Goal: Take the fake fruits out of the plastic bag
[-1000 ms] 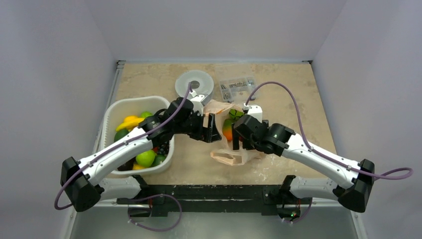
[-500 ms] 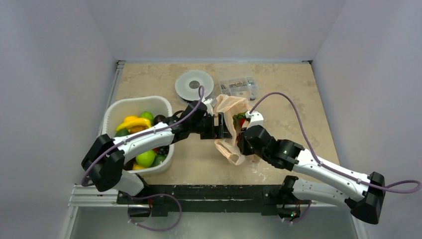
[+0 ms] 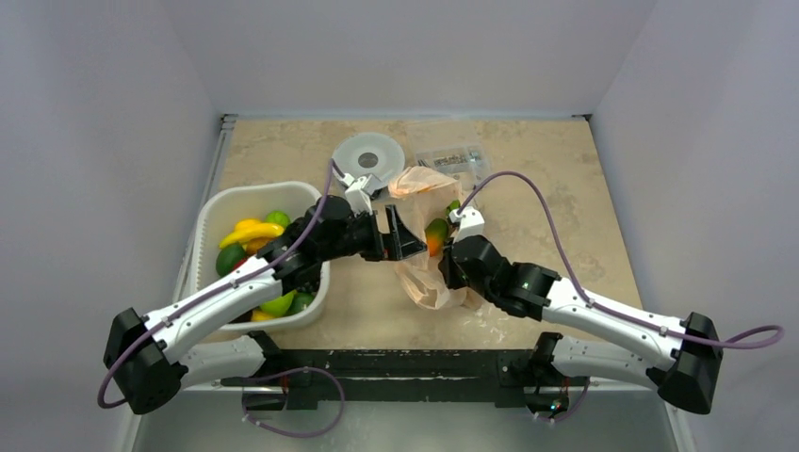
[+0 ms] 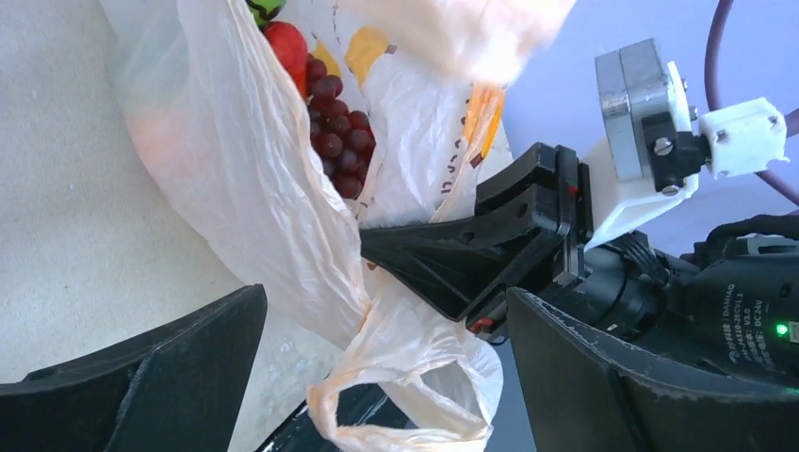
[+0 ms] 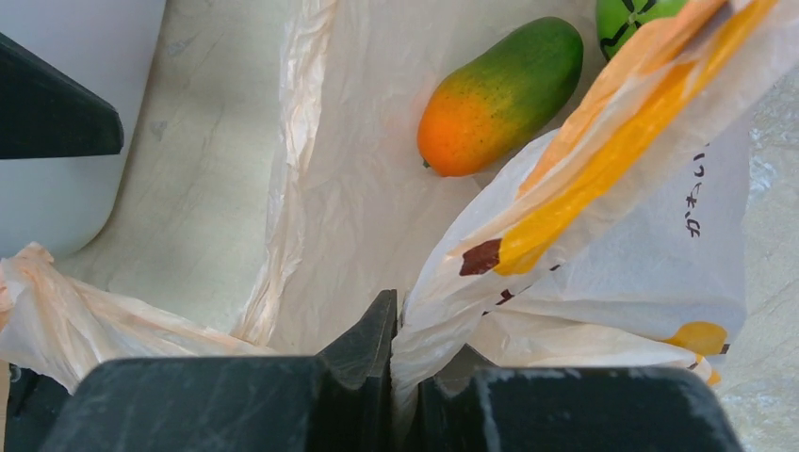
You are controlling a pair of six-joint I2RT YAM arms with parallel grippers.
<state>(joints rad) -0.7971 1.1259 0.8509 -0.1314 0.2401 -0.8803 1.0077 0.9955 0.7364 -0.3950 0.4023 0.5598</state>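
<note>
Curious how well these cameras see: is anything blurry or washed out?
Left wrist view: a fold of the plastic bag nearest the lens, at the top edge, is blurred and bleached; the grapes are sharp. Right wrist view: the mango is crisp and evenly lit. Top view: even light, soft shadows, nothing blurred.

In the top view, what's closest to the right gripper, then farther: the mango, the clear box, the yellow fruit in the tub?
1. Mango, just beyond the right gripper.
2. Clear box, at the back.
3. Yellow fruit, far left in the tub.
</note>
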